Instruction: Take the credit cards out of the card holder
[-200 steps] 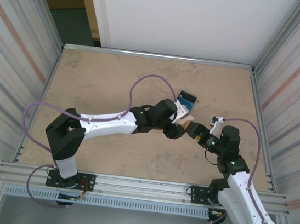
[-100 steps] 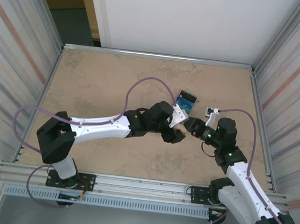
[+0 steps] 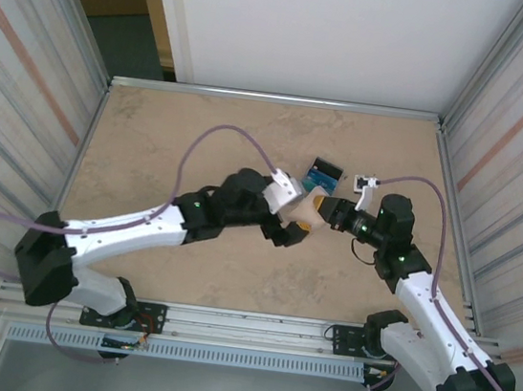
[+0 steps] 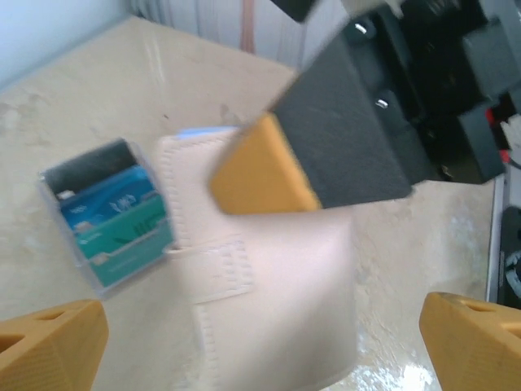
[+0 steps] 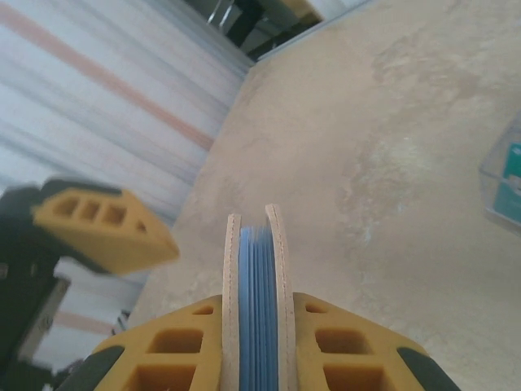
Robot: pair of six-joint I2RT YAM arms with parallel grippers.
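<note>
Two sets of jaws meet right of centre well above the tan marbled surface (image 3: 173,136), with the task's things between and just beyond them.

1. Card holder (image 4: 277,318): small flat wallet with a tan outer face, stitched seams and a short strap tab. Edge-on in the right wrist view it shows two tan faces with pale blue between them. It sits between the two sets of jaws, just near of the credit cards. Its lower edge is clear of the surface.

2. Credit cards (image 4: 114,216): black, blue and teal, fanned inside a clear sleeve (image 4: 81,167). They lie flat on the surface below the card holder, on its far side, outside it.

3. Right jaws: pinching the card holder, one orange fingertip (image 5: 183,342) pressed against each tan face.

4. Left jaws: spread wide, holding nothing. The orange fingertips (image 4: 53,346) stand at either side of the card holder, apart from it. One of them appears at the left of the right wrist view, clear of the holder.
</note>
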